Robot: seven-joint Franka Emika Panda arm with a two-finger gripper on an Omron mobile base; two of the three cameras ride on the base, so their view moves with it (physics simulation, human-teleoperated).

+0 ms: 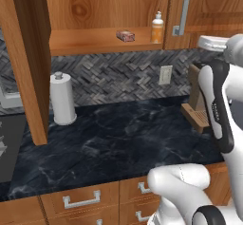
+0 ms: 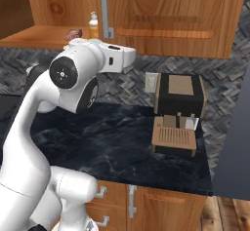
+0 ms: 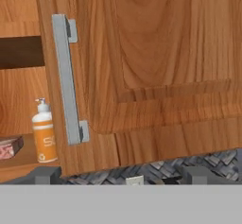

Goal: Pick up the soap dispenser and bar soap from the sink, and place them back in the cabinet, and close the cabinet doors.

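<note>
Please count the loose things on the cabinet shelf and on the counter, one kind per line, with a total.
Soap dispenser: 1
Bar soap: 1
Paper-towel roll: 1
Coffee machine: 1
Total: 4

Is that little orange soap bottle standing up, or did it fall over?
Upright. The soap dispenser stands on the cabinet shelf with its white pump on top, beside the bar soap.
</note>
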